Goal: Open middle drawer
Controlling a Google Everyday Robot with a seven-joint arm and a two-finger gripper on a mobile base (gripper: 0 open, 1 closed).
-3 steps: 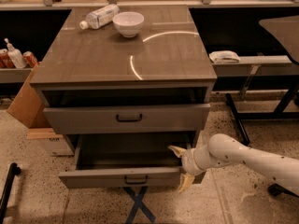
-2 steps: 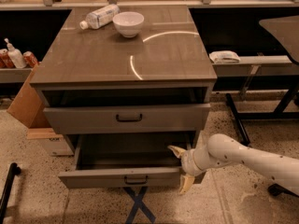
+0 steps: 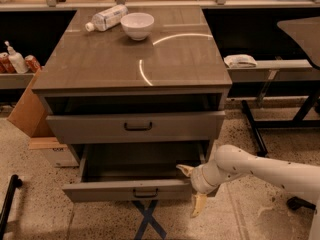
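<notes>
The middle drawer (image 3: 107,190) is pulled well out of the grey-brown cabinet. Its plain grey inside shows, and its small black bar handle (image 3: 145,193) is at the centre of the front. The drawer above it (image 3: 90,128), with the same handle, stands slightly out. My gripper (image 3: 191,187) is at the right end of the middle drawer's front. It is open: one pale finger (image 3: 183,169) reaches over the drawer's inside and the other (image 3: 199,204) hangs in front of the panel. No drawer shows below the pulled-out one.
A white bowl (image 3: 137,25) and a lying plastic bottle (image 3: 107,17) are on the cabinet top (image 3: 175,64). A cardboard box (image 3: 27,109) stands at the cabinet's left. A blue tape cross (image 3: 146,220) marks the floor. A desk frame (image 3: 280,69) and a chair base are on the right.
</notes>
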